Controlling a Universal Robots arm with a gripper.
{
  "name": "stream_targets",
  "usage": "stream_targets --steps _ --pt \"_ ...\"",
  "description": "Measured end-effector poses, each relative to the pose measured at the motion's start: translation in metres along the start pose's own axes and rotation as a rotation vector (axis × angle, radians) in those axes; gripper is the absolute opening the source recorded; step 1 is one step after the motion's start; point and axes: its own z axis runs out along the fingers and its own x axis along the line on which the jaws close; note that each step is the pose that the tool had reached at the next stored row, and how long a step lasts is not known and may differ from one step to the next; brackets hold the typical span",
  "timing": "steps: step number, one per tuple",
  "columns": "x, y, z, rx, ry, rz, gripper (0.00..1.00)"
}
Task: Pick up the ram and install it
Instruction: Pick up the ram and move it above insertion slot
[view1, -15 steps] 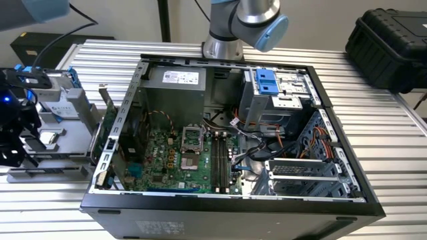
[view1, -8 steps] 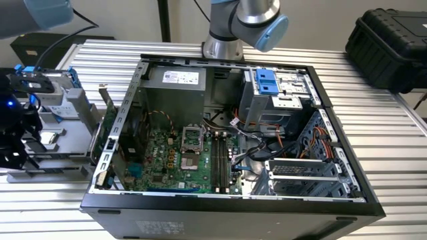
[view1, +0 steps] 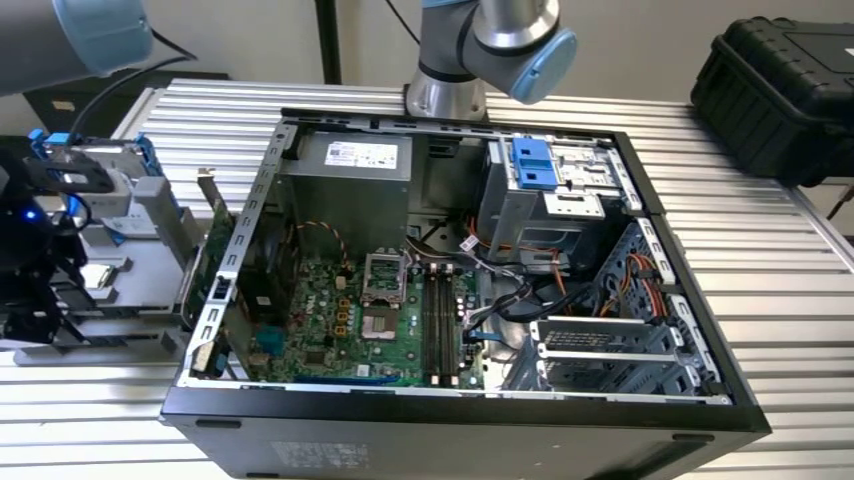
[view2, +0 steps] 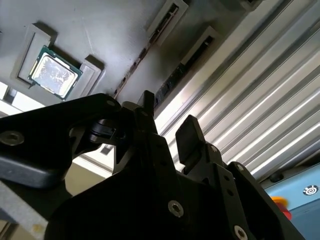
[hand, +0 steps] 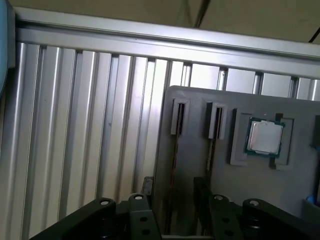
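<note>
- Black metal fingers (hand: 147, 186) of my hand (hand: 172, 189) sit closest in both wrist views, spread apart and clamped on nothing.
- Between them I see the ram (hand: 173, 160), a thin dark stick standing on edge in a slot of the flat grey plastic tray (hand: 290, 200); I cannot tell whether either finger touches it.
- Beyond the hand, a square silver processor chip (hand: 264, 137) lies in its recess in that tray.
- Under the tray runs the ribbed aluminium table (hand: 75, 125).
- Well apart from the hand stands the open black computer case (view1: 467, 430).
</note>
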Motion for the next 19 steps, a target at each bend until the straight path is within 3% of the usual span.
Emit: stream_targets --steps 19 --pt "-0.0002 -0.0004 0.0175 0.0001 0.0000 -0.006 1.00"
